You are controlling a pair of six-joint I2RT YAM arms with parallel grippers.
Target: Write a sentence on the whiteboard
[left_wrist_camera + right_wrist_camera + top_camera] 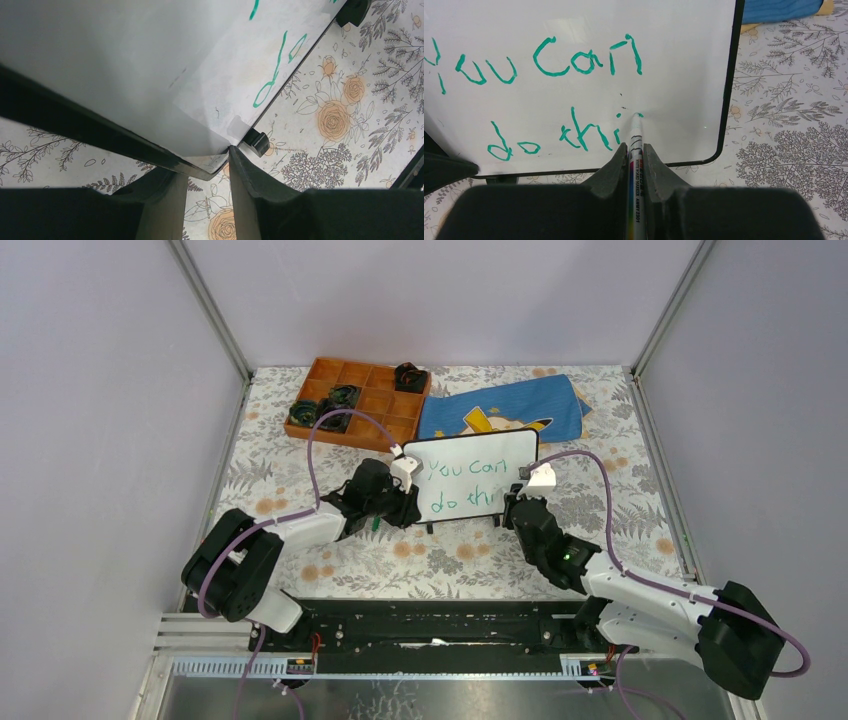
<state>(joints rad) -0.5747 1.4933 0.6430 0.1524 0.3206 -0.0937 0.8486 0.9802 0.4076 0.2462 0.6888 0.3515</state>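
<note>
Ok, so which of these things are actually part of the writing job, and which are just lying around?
In use: whiteboard, green writing, marker in right gripper, left gripper holding the board's corner.
Lying about: orange tray, dark items in it, blue cloth.

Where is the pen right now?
In the right wrist view, the marker is pinched in the right gripper, tip on the whiteboard just after "thi".

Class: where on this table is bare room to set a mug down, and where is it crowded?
Free: the strip between whiteboard and black rail; the patch between blue cloth, right arm and wall. Crowded: beside the whiteboard, at the left gripper and right gripper; the back, with orange tray.
</note>
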